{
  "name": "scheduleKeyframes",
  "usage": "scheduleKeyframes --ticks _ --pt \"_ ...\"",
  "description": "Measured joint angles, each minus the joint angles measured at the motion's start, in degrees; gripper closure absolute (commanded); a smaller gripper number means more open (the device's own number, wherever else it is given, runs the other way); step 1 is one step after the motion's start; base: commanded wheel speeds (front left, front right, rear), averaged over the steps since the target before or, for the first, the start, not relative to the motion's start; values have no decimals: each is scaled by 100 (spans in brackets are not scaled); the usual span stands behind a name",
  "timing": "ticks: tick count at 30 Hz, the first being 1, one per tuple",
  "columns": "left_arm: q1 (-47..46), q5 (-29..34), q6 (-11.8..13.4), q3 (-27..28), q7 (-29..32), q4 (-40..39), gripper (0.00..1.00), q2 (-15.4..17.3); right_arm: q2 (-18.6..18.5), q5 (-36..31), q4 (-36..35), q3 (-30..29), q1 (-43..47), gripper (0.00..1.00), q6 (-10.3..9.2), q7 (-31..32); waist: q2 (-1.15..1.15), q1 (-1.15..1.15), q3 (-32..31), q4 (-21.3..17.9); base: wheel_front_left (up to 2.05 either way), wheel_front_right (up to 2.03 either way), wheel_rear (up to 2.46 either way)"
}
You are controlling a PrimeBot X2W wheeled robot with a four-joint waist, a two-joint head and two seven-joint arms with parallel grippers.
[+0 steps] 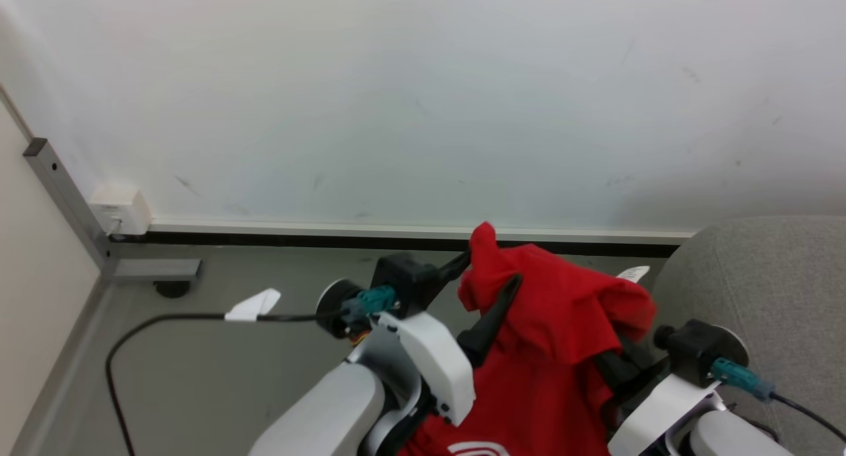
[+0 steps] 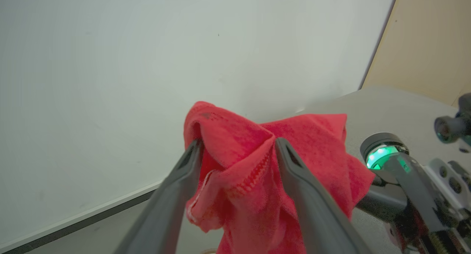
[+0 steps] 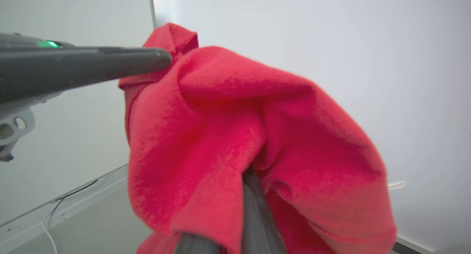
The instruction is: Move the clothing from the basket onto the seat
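The right gripper is clamped shut on the clothing, which drapes over its fingers and hangs below it, long axis roughly vertical. The left gripper stands wide, with a fold bunched loosely between its fingers. The seat lies just off the right gripper's outer side, nearer that arm.

Nothing is legible; the white print on the clothing is cut off.

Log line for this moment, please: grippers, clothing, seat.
left gripper: open, clothing draped on it | right gripper: shut on clothing | clothing: held aloft | seat: robot's right, clothing not laid
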Motion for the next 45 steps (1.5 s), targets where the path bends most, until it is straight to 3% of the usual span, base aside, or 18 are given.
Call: scheduleKeyframes --ticks 13,26,33,45 --pt "560 130 -119 -294 -928 733 0 1 -301 36 49 -793 151 100 0 0 0 0 30 -61 0 0 0" --pt "501 143 -175 -404 -1149 990 0 -133 -512 19 -156 -1230 372 100 0 0 0 0 131 -297 0 0 0" --pt "485 143 -169 -444 -1199 990 0 -122 -606 -25 -312 -1385 404 100 0 -1 0 0 231 -664 0 0 0" --pt "424 214 -259 -839 -1213 839 0 -309 -870 -73 -573 -1719 561 100 0 -1 0 0 525 -1719 0 0 0"
